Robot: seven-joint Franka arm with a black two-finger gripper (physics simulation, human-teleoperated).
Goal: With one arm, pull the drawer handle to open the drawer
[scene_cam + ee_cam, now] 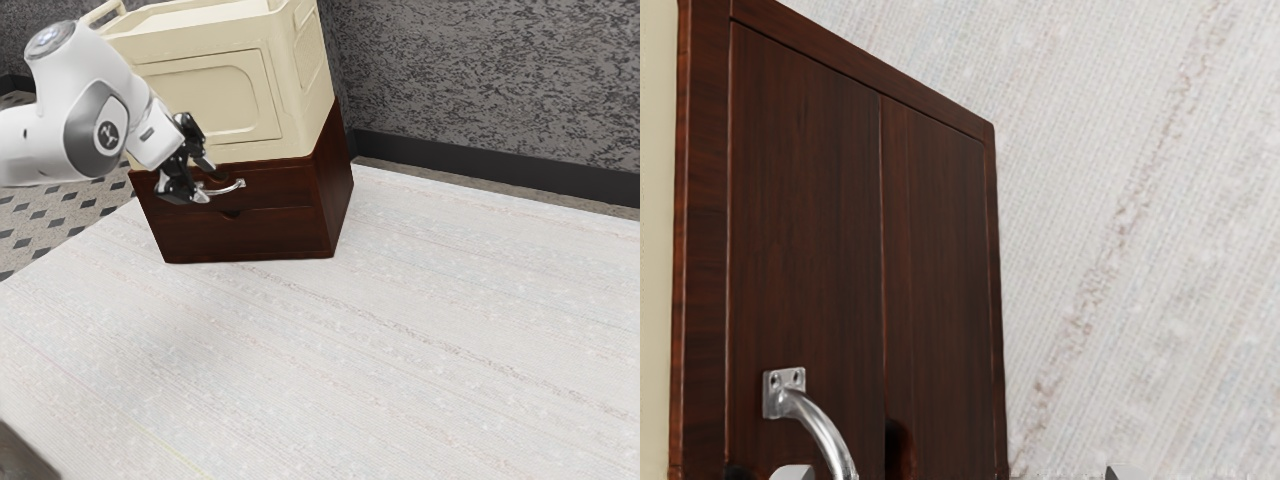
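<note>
"Where do we find the drawer handle (pixel 232 186)?"

"Directly ahead of our hand (pixel 204 180), very near its tips. In the wrist view its curved metal bar runs toward the gap between our fingers, closer to one than the other. We can't tell whether either finger touches it."

"Are we gripping it, then?"

"No, our hand is spread wide, with nothing pinched. We judge the approach nearly finished, but the grasp itself is not made."

"And the upper drawer (pixel 285 183), the one that carries the handle?"

"It lies just past the hand, its front level with the frame around it. We see no opening along its edge, so none of the pull is done. The lower drawer (pixel 278 235), below our hand, looks closed too."

"What surrounds them?"

"The dark wooden cabinet (pixel 335 190) stands before the hand, with a cream box (pixel 205 100) on top, higher than our fingers. The pale desk (pixel 400 330) spreads out beneath the hand, and the arm (pixel 95 110) reaches in behind it."

"So what is left for us?"

"Most of the task, we'd say. We need to centre the bar between our fingers, close on it, then draw straight back, away from the cabinet. If we close off-centre, one finger could nudge the bar or slip off it, and the drawer would stay shut."
</note>
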